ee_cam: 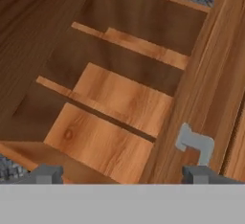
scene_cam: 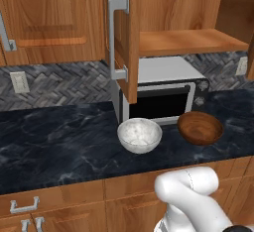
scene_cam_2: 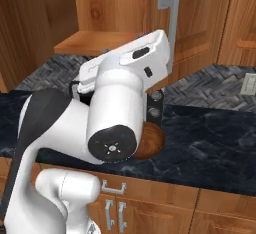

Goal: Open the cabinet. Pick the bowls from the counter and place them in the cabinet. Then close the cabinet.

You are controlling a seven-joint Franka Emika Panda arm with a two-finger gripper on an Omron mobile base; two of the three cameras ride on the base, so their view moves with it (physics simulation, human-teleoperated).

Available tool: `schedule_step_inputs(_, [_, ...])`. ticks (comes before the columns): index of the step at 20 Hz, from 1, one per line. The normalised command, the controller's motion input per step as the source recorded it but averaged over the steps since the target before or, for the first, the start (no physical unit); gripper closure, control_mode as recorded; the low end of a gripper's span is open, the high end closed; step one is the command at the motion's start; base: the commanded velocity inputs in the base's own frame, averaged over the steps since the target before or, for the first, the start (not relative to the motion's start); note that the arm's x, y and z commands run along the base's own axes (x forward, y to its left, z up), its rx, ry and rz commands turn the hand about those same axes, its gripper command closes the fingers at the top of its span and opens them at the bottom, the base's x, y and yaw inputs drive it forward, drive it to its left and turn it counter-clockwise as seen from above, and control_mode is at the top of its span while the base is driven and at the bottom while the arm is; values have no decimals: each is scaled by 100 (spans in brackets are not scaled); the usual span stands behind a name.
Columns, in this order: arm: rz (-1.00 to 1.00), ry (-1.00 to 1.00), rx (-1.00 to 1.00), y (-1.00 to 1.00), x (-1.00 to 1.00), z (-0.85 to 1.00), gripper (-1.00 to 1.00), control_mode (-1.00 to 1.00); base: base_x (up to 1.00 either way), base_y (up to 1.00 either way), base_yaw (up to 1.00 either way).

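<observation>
We see the cabinet (scene_cam: pixel 193 23) standing open, reddish-brown wood, its door (scene_cam: pixel 130 37) swung out edge-on with a silver bar handle (scene_cam: pixel 117 37), a bare shelf (scene_cam: pixel 191 41) inside. Below it, on the black veined counter (scene_cam: pixel 59 142), sit the speckled white bowl (scene_cam: pixel 139 135) and, just beside it, the dark wooden bowl (scene_cam: pixel 200 127), both before a toaster oven (scene_cam: pixel 163 92). No writing is legible. Our gripper (ee_cam: pixel 122 174) is spread wide, empty, facing the shelf. Grey herringbone tile (scene_cam: pixel 64 85) backs the counter.

Reddish-brown wood cabinet (scene_cam: pixel 124 37) with silver handle (scene_cam: pixel 116 37); black counter (scene_cam: pixel 59 142) veined pale grey; one bowl (scene_cam: pixel 139 135) speckled whitish-grey, the other bowl (scene_cam: pixel 200 127) dark brown wood; grey herringbone wall tiles (scene_cam: pixel 64 85); silver-and-black toaster oven (scene_cam: pixel 166 89)
</observation>
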Motion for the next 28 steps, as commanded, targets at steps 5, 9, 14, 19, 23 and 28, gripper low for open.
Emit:
schedule_step_inputs(5, [-8, 0, -29, 71, -2, 0, -100, -100, 0, 0, 0])
schedule_step_inputs(9, [-8, 3, -23, 11, 2, -6, -100, -100, 0, 0, 0])
schedule_step_inputs(14, [-7, 2, -27, 0, 6, -13, -100, -100, 0, 0, 0])
schedule_step_inputs(19, [-6, 2, -34, 9, 16, -14, -100, -100, 0, 0, 0])
schedule_step_inputs(23, [-5, 7, -35, 21, 22, -11, -100, -100, 0, 0, 0])
schedule_step_inputs(28, [-13, 15, -31, 22, 26, -11, -100, -100, 0, 0, 0])
